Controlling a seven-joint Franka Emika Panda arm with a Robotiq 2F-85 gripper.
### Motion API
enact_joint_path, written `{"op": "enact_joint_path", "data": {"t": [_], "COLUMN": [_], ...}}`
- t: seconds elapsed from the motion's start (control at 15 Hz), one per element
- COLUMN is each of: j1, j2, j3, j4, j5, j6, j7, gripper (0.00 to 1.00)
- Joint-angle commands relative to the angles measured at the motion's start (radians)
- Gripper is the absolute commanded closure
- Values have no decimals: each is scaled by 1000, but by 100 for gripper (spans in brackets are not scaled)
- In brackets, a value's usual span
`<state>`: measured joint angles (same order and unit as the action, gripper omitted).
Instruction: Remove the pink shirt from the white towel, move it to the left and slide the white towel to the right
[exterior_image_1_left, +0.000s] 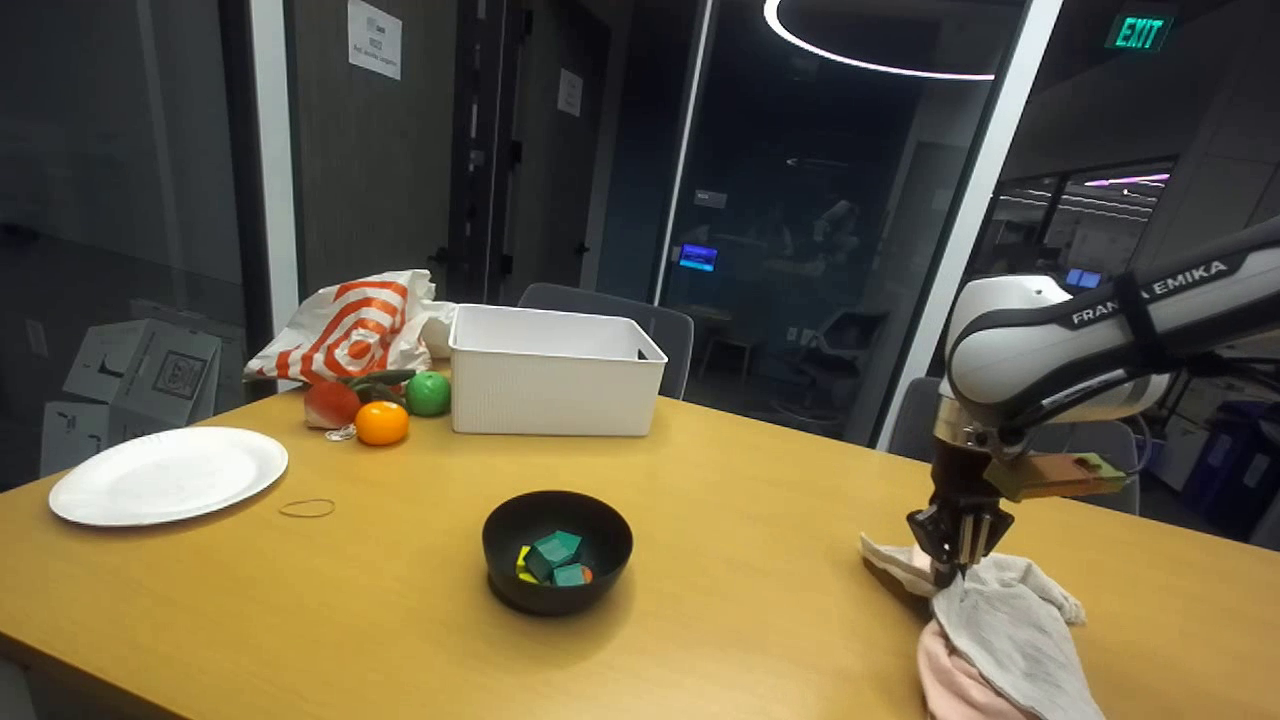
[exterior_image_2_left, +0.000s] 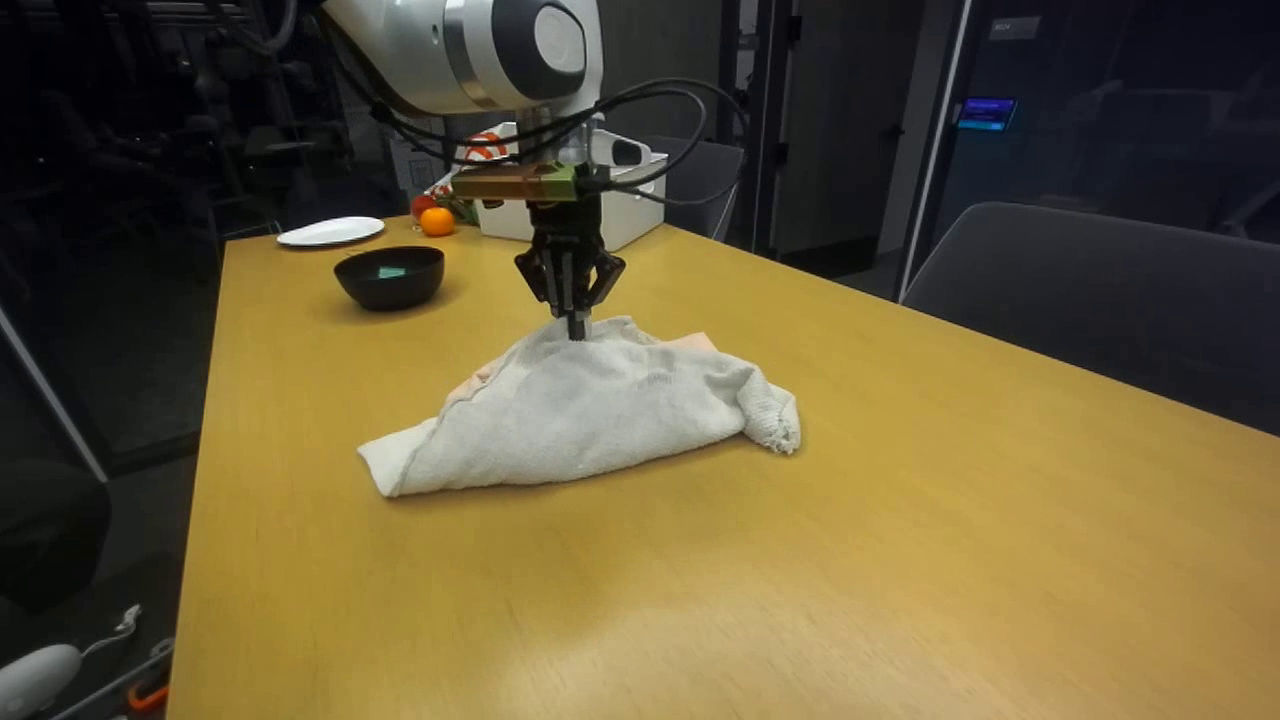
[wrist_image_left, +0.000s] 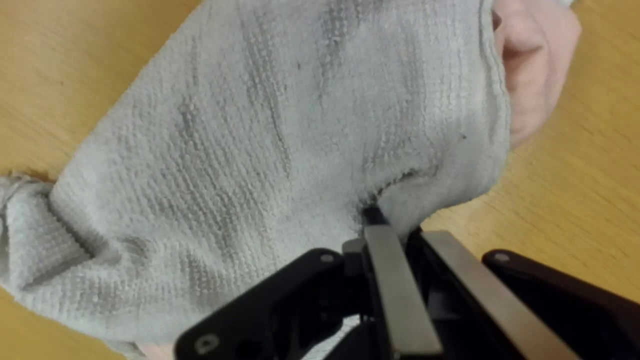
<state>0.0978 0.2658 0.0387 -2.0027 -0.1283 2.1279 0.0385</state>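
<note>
We judge that neither half of the job is done. The pink shirt (wrist_image_left: 536, 75) has not been parted from the white towel (exterior_image_2_left: 590, 410); the two lie bundled together on the surface (exterior_image_2_left: 850, 580), the towel mostly on top and the shirt showing only past its edges, as both exterior views also show. The fingers (wrist_image_left: 402, 295) are closed on a pinched fold of the towel near its edge, though we cannot tell whether they have caught any shirt cloth beneath. Left to do, as we read it: separate the two, move the shirt to the left and slide the towel to the right. With the towel covering much of the shirt, we would expect peeling the towel back to go more easily than pulling the shirt out from under it.

Among the containers, in an exterior view we find a black bowl (exterior_image_1_left: 603, 540) holding teal blocks (exterior_image_1_left: 555, 549), some yellow pieces (exterior_image_1_left: 523, 561) and a small orange piece (exterior_image_1_left: 587, 575). Farther back stands a white bin (exterior_image_1_left: 555, 392), its floor hidden from us by its front wall. Just beside it lies a white bag (exterior_image_1_left: 350, 328) with red rings, and we cannot see what it holds
</note>
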Motion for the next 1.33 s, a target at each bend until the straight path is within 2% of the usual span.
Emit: {"op": "enact_joint_path", "data": {"t": [0.0,0.13,0.2,0.6,0.67,0.73,0.8,0.87,1.27], "j1": [-19,-17,-13,-10,-9,-10,-10,-10,-3], "j2": [12,30,41,73,77,79,75,69,50], "j3": [16,19,19,27,28,30,32,34,30], "j4": [16,13,11,4,2,2,-1,-3,-10], "j5": [64,79,75,76,75,80,81,81,60], "j6": [-41,-20,-13,-1,5,2,8,9,22], "j7": [-35,-28,-21,-18,-17,-22,-25,-23,-5], "gripper": [64,60,56,10,12,46,41,42,88]}}
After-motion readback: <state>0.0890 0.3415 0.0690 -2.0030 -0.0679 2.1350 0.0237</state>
